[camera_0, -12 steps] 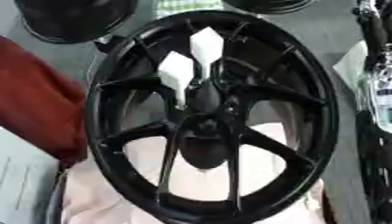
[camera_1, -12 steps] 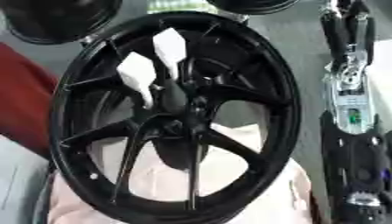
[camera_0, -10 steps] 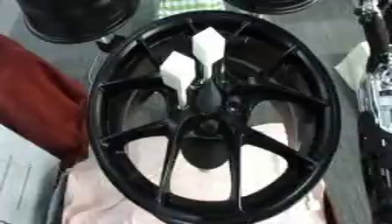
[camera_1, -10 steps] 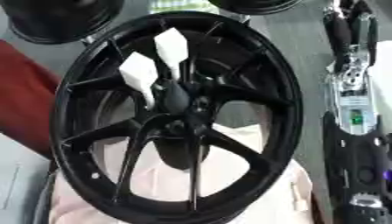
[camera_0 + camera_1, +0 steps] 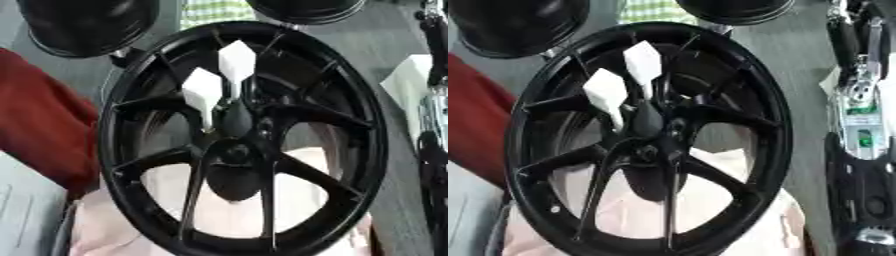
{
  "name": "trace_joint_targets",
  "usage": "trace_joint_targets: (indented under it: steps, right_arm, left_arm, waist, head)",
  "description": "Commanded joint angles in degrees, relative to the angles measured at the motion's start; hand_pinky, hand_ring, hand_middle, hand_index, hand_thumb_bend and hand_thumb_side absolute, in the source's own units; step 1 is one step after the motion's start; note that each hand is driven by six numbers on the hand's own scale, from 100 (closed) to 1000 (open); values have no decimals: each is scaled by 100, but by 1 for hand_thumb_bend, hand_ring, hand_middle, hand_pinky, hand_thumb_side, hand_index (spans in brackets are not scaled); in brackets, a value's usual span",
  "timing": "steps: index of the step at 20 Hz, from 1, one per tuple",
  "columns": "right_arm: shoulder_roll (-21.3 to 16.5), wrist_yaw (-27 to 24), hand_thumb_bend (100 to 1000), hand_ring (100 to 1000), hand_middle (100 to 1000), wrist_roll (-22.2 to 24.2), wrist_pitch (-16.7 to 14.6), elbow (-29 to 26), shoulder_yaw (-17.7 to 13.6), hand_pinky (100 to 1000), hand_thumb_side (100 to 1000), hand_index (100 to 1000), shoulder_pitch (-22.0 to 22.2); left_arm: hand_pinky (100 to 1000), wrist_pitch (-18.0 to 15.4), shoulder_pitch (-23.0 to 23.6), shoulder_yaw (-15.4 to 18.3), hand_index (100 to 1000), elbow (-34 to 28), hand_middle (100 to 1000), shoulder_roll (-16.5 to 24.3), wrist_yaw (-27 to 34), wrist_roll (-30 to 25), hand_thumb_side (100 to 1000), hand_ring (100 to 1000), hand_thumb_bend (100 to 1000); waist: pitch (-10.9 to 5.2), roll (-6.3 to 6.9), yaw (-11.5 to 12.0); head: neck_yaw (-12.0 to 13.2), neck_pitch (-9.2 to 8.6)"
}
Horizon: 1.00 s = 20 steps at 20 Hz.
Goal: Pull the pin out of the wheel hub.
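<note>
Two white pins [image 5: 203, 93] [image 5: 236, 61] stand in the hub [image 5: 234, 120] of the black wheel [image 5: 367, 125], just above its centre. The right arm [image 5: 859, 120] runs beside the wheel's right rim; finger state cannot be told. Red cloth [image 5: 39, 125] lies left of the wheel.

The wheel hub [image 5: 241, 140] looks like painted black metal, smooth, with a soft satin sheen along its rim and spokes; the two white pins [image 5: 219, 80] standing near its centre look like matt plastic, flat-faced and clean; two more black rims [image 5: 87, 22] behind shine glossier; a dark red cloth [image 5: 39, 125] at the left looks soft and matt; the pale pink cloth [image 5: 210, 215] under the hub is matt and smooth; the grey worktop [image 5: 372, 45] looks dull
</note>
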Motion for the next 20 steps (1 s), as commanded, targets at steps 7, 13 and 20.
trace_joint_targets:
  steps: [7, 13, 20]
  right_arm:
    - [-662, -190, 100, 742, 682, 6, -146, 49, -46, 851, 581, 734, 66]
    - [-917, -222, 100, 741, 680, -22, -196, 177, -98, 853, 573, 734, 323]
    - [-998, -211, 100, 740, 679, -11, -228, 236, -101, 855, 569, 734, 420]
  left_arm:
    - [691, -387, -591, -377, 762, -296, 584, 2520, -443, -887, 500, 656, 100]
    - [720, -576, -1356, -759, 778, -178, 618, 3535, -777, -2784, 475, 689, 100]
    - [741, -538, -2663, -1388, 792, 9, 644, 3658, -1001, -5261, 564, 710, 100]
  waist:
    - [56, -27, -26]
    - [114, 14, -6]
    - [73, 30, -57]
  head:
    - [-47, -28]
    - [-145, 42]
    - [-213, -3]
